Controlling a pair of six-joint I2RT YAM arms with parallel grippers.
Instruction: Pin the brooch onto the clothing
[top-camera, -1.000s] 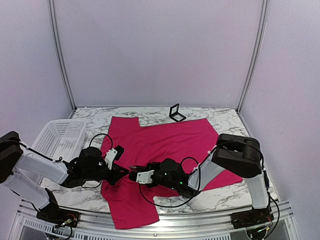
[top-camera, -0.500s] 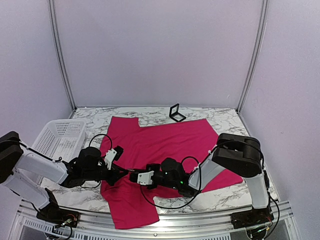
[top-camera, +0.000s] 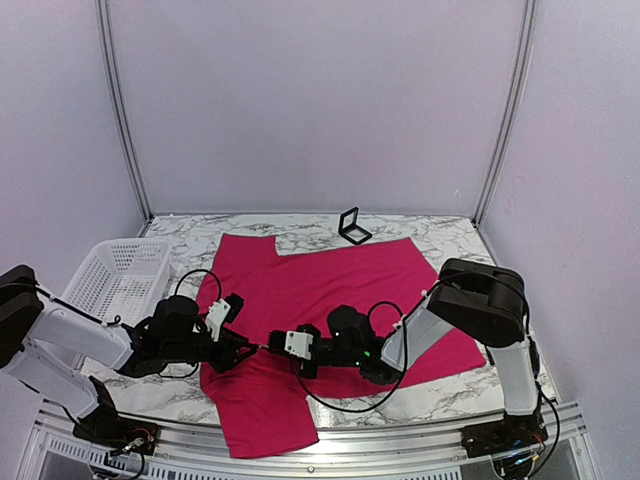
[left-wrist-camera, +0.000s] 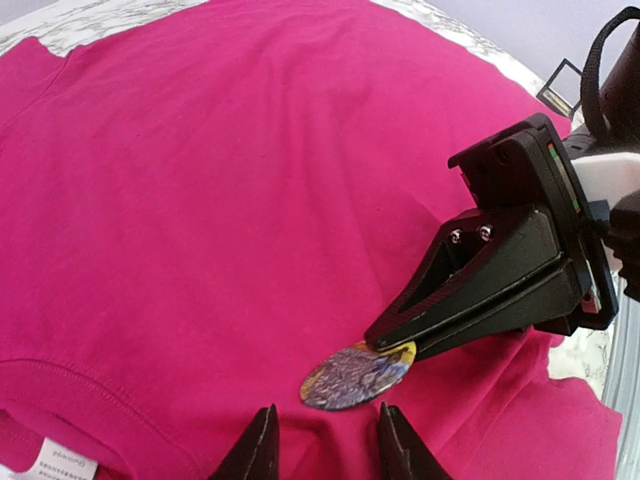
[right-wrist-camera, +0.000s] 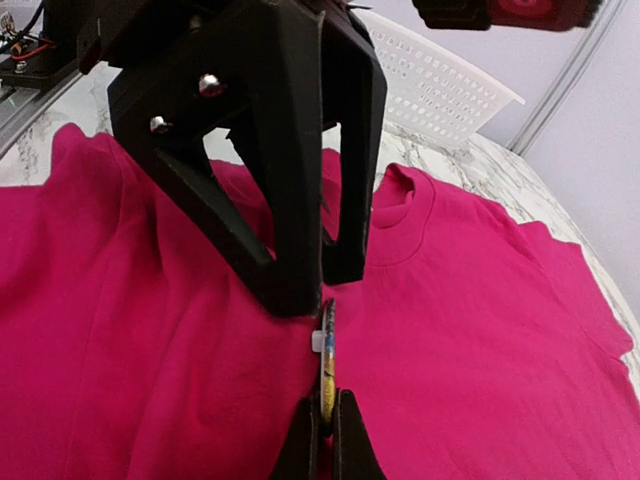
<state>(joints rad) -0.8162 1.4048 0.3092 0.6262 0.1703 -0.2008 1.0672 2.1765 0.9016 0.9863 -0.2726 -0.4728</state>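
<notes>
The right claw (right-wrist-camera: 327, 410) is clamped on the rim of the small, stiff brooch (left-wrist-camera: 358, 373). The left claw (left-wrist-camera: 326, 425) stands apart beside it. The soft T-shirt (left-wrist-camera: 200, 180) will likely bunch, so pinch a fold.

A robotics lab test booth: plain pale lilac panels (top-camera: 320, 100) joined by metal posts (top-camera: 122, 110) enclose a marble-patterned counter (top-camera: 310, 228) on three sides, and an aluminium mounting rail (top-camera: 400, 445) runs along the counter's near edge.

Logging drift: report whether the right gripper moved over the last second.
Yes. The right gripper shifted slightly rightward, away from the white basket.
</notes>
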